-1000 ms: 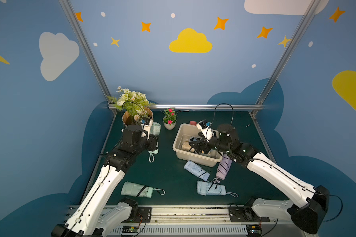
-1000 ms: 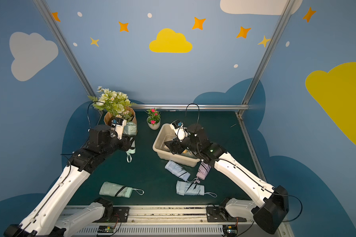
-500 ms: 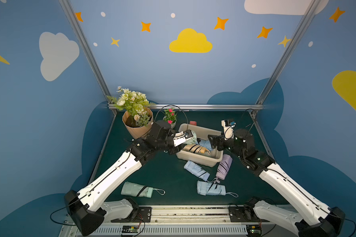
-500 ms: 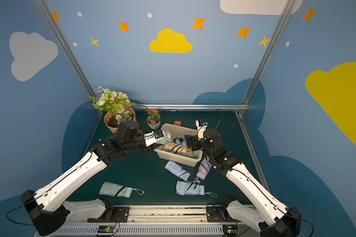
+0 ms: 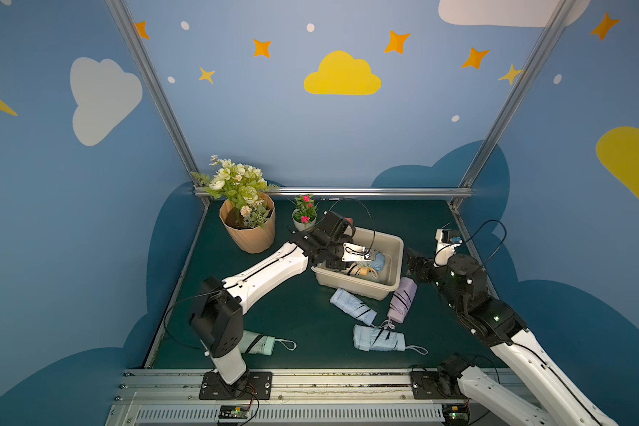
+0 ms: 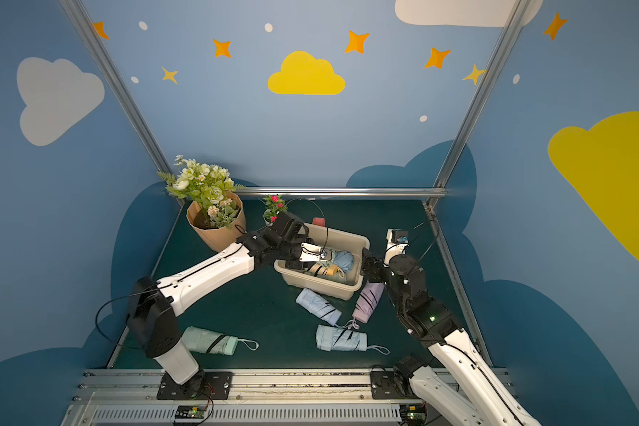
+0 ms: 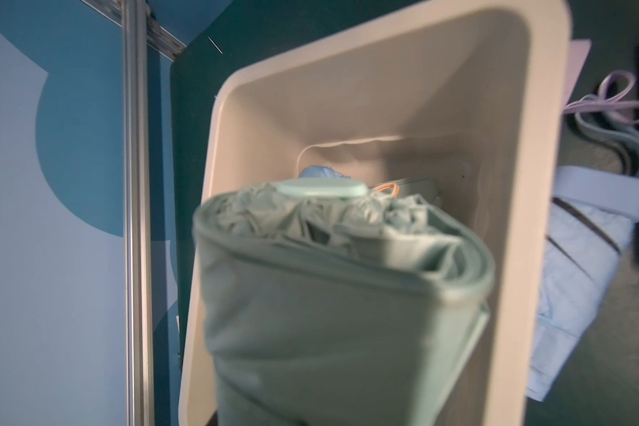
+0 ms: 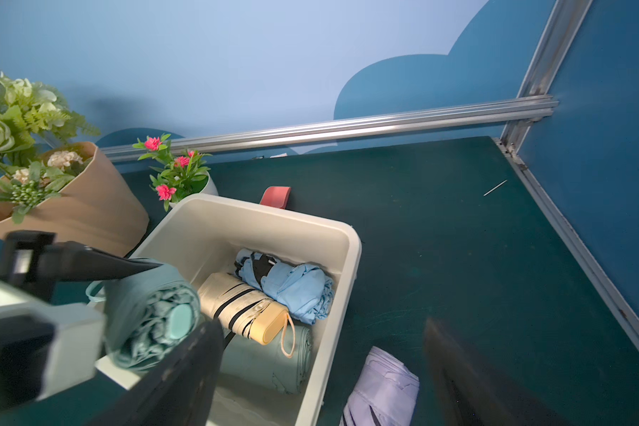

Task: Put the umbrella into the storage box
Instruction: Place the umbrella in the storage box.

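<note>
Green umbrella, rolled tight, is clamped in the left gripper, whose jaws are closed across its body. It hangs over the left end of the storage box at mid-frame in both top views, with its capped end pointing into the tub in the left wrist view. A second ago this arm was by the big flower pot at upper left with the same bundle; it has since swung right across the mat. The right gripper, over the box back then, has backed off to just beside its right end, jaws spread wide and holding nothing. So the carry looks finished and the way is free; only letting go remains. A blue umbrella, a beige umbrella and a second green umbrella already lie inside, so this one will likely land on top. Outside wait a mint umbrella at lower left, two pale blue umbrellas below the box, and a lavender umbrella just beside its right corner.
</note>
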Robot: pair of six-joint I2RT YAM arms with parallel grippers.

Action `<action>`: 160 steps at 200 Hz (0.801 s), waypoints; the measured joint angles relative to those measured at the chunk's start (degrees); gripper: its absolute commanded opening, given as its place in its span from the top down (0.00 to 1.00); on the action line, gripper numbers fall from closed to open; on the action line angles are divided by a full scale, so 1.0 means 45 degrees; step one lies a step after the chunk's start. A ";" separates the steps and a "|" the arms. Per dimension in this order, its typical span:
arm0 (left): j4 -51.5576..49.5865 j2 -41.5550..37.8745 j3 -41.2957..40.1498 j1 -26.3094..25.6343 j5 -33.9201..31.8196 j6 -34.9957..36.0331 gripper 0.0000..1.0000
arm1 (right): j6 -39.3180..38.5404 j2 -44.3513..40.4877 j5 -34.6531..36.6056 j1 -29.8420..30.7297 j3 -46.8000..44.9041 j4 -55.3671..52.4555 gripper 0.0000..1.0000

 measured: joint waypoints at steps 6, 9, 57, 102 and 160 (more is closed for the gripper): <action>-0.0029 0.0325 0.0219 -0.0019 -0.0087 0.0112 0.92 | 0.0000 -0.0165 0.0136 0.0000 -0.0049 -0.0024 0.09; -0.0053 0.0520 0.0340 -0.0034 -0.0131 0.0189 0.91 | 0.0000 -0.0243 0.0185 -0.0005 -0.0068 -0.0039 0.09; -0.0520 0.2084 0.1185 -0.0204 -0.0447 0.0758 0.46 | -0.0185 -0.0758 0.0797 -0.0010 -0.0146 -0.0330 0.09; -0.0034 0.2414 0.1200 -0.0223 -0.0767 0.0617 0.00 | -0.0374 -0.0583 0.0821 -0.0010 -0.0146 -0.0418 0.09; 0.0393 0.2093 0.1413 -0.0257 -0.0981 -0.0578 0.00 | -0.0554 -0.0053 0.0578 -0.0010 -0.0126 -0.0398 0.09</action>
